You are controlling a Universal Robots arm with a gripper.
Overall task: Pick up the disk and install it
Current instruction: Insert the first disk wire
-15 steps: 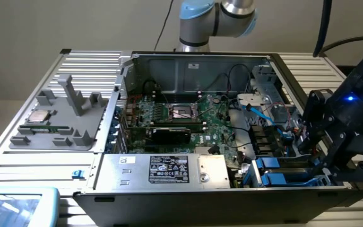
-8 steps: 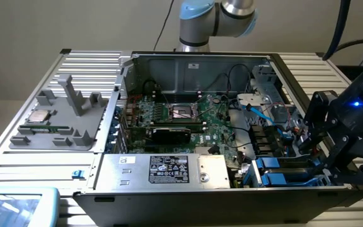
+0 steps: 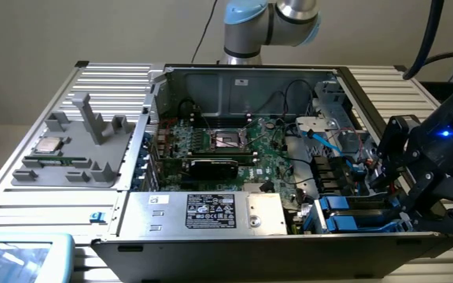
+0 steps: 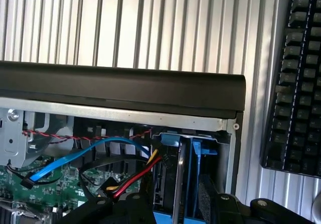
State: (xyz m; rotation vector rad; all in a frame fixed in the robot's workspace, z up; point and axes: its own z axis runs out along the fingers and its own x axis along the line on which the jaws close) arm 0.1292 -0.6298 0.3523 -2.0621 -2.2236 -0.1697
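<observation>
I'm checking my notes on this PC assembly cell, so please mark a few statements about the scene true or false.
1. The computer case is closed. False: it is open, with the motherboard showing.
2. The CPU chip lies on the grey fixture tray outside the case. True.
3. The keyboard lies inside the case. False: it lies on the slatted table beside it.
4. The pincer is by the bay with blue carrier rails. True.

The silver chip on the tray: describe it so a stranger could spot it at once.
Start at the open computer case. On the exterior view's left of it lies a grey tray of plastic posts. The silver chip is the one shiny metal square on it.
</observation>
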